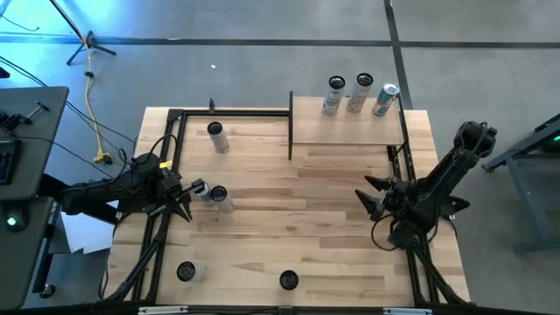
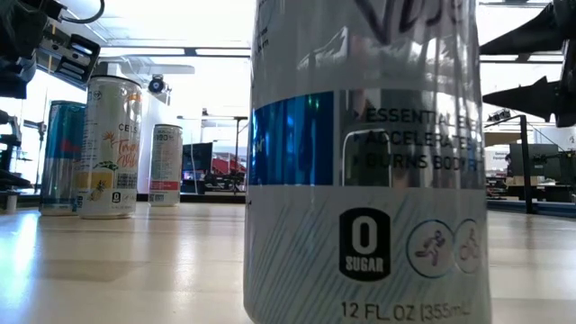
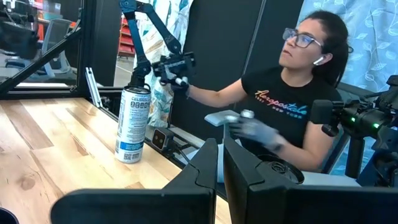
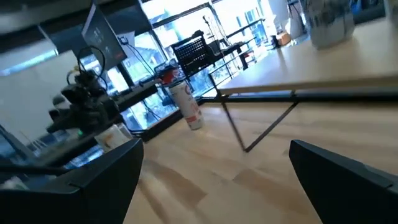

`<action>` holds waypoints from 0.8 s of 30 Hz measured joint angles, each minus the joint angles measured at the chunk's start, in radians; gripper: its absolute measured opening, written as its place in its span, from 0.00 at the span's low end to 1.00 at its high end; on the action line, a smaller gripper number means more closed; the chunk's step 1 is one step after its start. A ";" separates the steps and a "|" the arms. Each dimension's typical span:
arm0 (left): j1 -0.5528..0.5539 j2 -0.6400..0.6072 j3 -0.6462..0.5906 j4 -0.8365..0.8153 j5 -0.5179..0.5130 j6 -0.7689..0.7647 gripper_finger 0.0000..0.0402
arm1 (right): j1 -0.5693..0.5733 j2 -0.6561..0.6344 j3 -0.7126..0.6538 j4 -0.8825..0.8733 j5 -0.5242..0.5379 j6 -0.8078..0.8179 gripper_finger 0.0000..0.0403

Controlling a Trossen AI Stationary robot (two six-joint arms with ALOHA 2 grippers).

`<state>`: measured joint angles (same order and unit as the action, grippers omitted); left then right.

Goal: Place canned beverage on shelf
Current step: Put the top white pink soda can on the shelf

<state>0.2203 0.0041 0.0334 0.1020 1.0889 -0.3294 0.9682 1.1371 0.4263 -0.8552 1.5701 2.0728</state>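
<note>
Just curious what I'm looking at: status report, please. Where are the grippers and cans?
Left gripper shut, beside a can. Right gripper open, empty. Three cans on the shelf; five on the table. Nothing blocking.

The counter (image 1: pixel 341 201) is pale wood in lengthwise planks, framed in black metal. The shelf (image 1: pixel 346 131) is the same light wood on black posts. On it stand two whitish cans (image 1: pixel 333 96) and a blue-and-silver one (image 1: pixel 385 100). The nearest can (image 2: pixel 369 162) in the low view is silver with a blue band, fine diagonal stripes and a black "0 sugar" badge. Both hands, left (image 1: pixel 179 199) and right (image 1: pixel 374 197), are black. A person (image 3: pixel 292 99) wears a black shirt with orange lettering.
</note>
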 joint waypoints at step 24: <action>0.000 0.000 0.000 0.000 0.000 0.000 0.01 | -0.547 0.406 0.001 2.102 -1.188 -1.833 0.97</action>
<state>0.2199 0.0040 0.0334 0.1020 1.0889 -0.3294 0.4208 1.5429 0.4271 1.2465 0.3821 0.2400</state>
